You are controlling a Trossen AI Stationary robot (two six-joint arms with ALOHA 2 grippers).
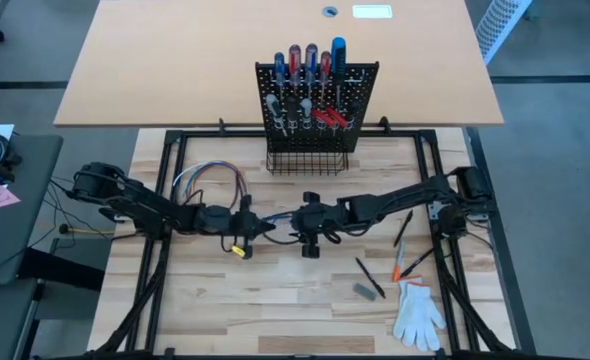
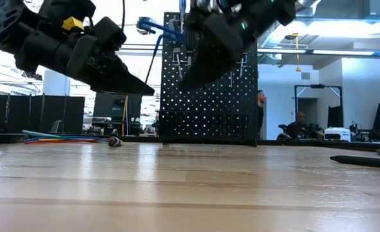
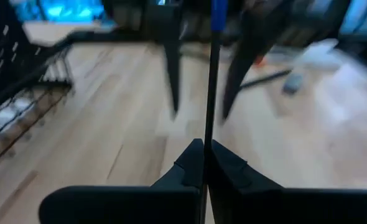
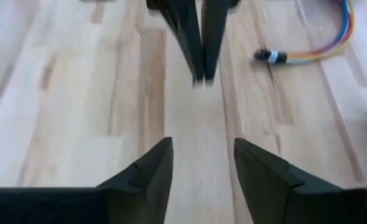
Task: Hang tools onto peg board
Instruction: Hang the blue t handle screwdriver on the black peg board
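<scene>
The peg board (image 1: 315, 95) stands upright at the table's far middle. Red- and blue-handled tools (image 1: 310, 62) hang in its rings, above a wire basket (image 1: 308, 158). At mid-table my left gripper (image 1: 265, 228) (image 3: 205, 152) is shut on a thin black-and-blue cable (image 3: 218, 12). My right gripper (image 1: 297, 222) (image 4: 202, 155) faces it from the right and is open. Its fingers (image 3: 171, 81) have nothing between them. More tools (image 1: 370, 278) lie flat at the near right. My left gripper pinches the thin cable between its two fingers. The fingers come nearly level from the table's left. The cable bends up from them, its blue part toward the right gripper. The cable is clear of the table.
A loop of coloured wires (image 1: 210, 180) lies at the far left, with its plug end (image 4: 270, 56) near the grippers. A white glove (image 1: 418, 315), a small grey piece (image 1: 363, 291) and other loose tools (image 1: 405, 245) lie at the near right. A black frame (image 1: 165, 200) borders the table.
</scene>
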